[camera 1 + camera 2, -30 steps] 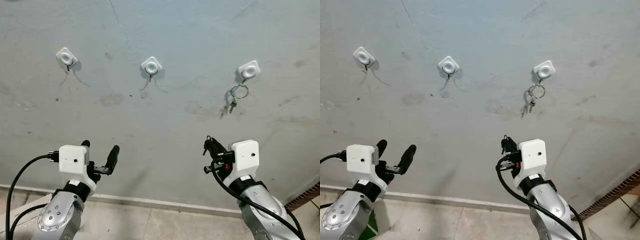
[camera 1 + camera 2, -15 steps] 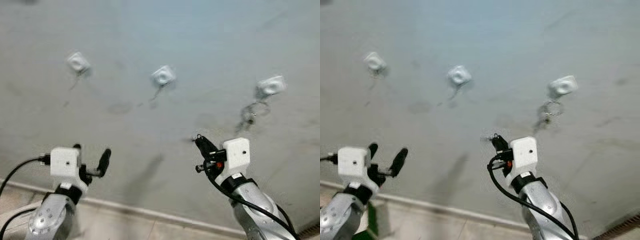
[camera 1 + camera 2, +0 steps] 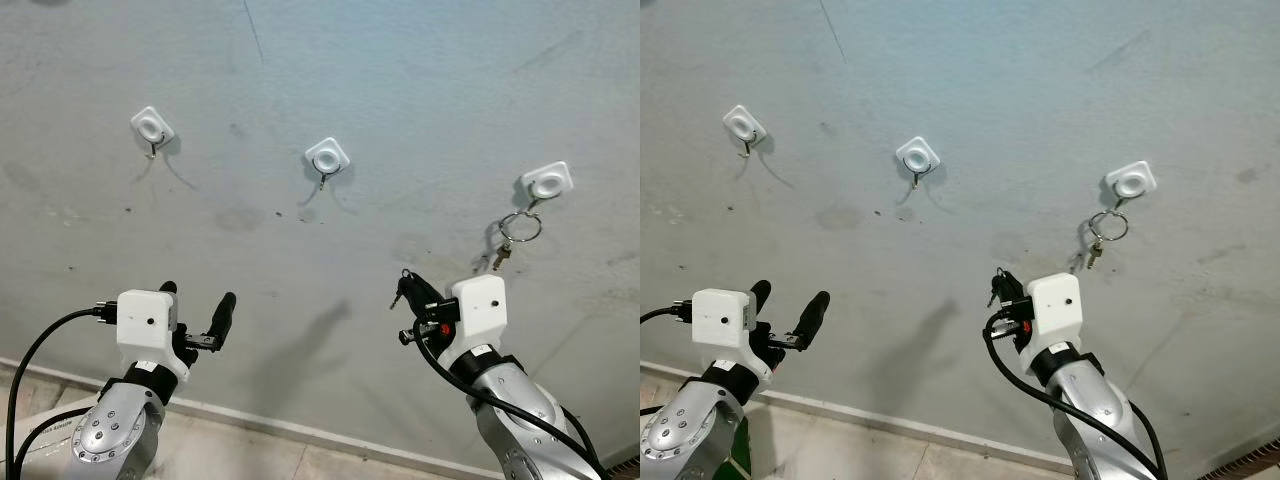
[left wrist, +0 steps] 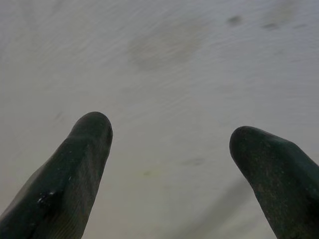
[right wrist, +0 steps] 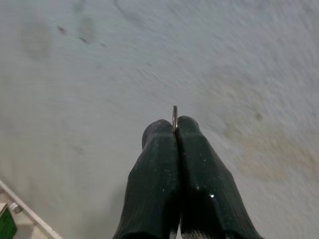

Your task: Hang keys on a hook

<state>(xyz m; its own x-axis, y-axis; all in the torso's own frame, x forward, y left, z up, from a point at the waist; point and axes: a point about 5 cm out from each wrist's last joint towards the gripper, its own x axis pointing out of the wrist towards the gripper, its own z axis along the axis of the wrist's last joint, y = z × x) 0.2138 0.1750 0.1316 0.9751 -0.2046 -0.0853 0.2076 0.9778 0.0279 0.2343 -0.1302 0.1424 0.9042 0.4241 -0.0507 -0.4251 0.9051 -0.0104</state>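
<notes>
a stained grey wall [image 3: 400, 80] faces the camera, with a pale skirting strip [image 3: 300, 428] along its foot and light floor tiles [image 3: 250, 455] below it.

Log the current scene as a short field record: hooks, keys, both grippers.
hooks: three white hooks on the wall: left hook, middle hook, right hook
hung keys: key ring on the right hook
right gripper: fingers pinched on a thin metal piece, below the hooks
left gripper: fingers apart, holding nothing, facing the wall
</notes>
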